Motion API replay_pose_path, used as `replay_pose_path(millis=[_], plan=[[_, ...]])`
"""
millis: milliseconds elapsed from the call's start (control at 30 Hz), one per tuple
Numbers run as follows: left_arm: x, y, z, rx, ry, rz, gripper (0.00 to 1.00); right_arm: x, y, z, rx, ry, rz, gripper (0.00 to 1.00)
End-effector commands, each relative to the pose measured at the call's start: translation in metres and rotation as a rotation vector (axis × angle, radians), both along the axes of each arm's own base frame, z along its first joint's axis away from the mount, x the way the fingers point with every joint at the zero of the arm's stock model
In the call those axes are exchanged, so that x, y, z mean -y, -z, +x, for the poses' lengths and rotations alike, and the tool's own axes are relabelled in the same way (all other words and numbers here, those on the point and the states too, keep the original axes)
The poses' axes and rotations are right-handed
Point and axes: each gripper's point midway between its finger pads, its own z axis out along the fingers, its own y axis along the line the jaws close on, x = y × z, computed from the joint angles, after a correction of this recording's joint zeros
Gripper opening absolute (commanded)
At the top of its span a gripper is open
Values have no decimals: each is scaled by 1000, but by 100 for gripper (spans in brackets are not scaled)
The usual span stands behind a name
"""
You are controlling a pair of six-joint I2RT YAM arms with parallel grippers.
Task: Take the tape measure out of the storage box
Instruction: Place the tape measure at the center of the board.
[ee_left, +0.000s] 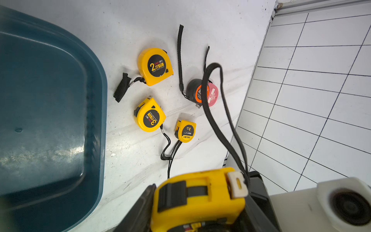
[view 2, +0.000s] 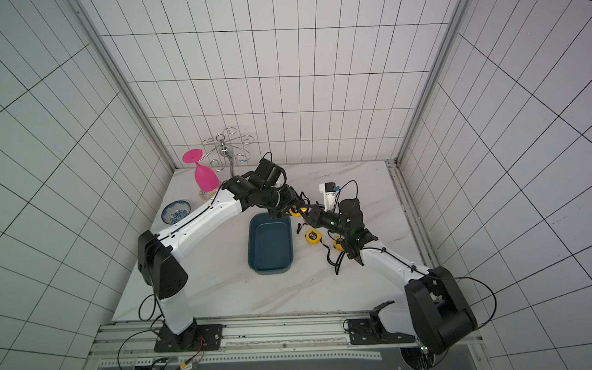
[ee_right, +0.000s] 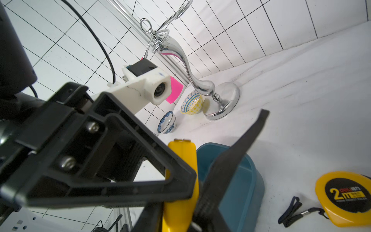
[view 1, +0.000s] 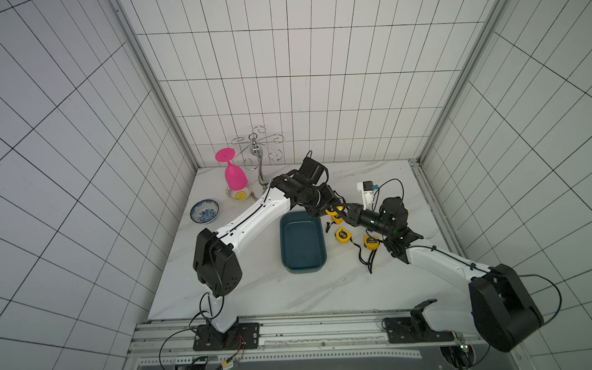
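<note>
A yellow tape measure hangs in the air just past the far right corner of the storage box, a shallow dark teal tray whose bare floor holds nothing. My left gripper is shut on the tape measure's narrow edges, and its black wrist strap loops outward. My right gripper comes in from the right and is shut on the same yellow body. A left finger crosses in front of it. Both top views show the two grippers meeting at the tape measure.
Several other tape measures lie on the marble right of the box: a 2 m yellow one, a 3 m yellow one, a small yellow one and a black-orange one. At the back left stand a chrome rack with a pink goblet, a yellow patterned bowl and a blue-white bowl.
</note>
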Motion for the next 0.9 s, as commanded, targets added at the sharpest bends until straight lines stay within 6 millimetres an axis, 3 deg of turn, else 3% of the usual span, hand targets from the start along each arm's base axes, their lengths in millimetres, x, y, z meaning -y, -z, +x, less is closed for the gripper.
replay_pose_path(millis=[0, 100, 133, 200, 233, 300, 433, 667, 867], plan=[[5, -14, -7, 10, 32, -50, 0, -3, -1, -2, 31, -16, 3, 18], [5, -12, -7, 9, 32, -48, 0, -2, 1, -2, 23, -11, -2, 15], [4, -12, -6, 10, 33, -46, 5, -1, 3, -1, 17, -4, -7, 15], [2, -10, -4, 14, 32, -38, 42, 3, 7, 2, 8, 14, -11, 14], [0, -10, -4, 18, 33, -31, 55, 6, 10, 4, -9, 27, -17, 14], [-7, -10, -1, 35, 27, -12, 70, 18, 18, 8, -37, 60, -19, 13], [-32, -5, 4, 62, 1, 49, 97, 61, 40, 20, -129, 170, -23, 13], [-87, 25, 3, 81, -25, 208, 98, 140, 78, 20, -292, 373, -97, 13], [-116, 53, -6, 38, -37, 276, 97, 189, 107, 11, -420, 518, -113, 14]])
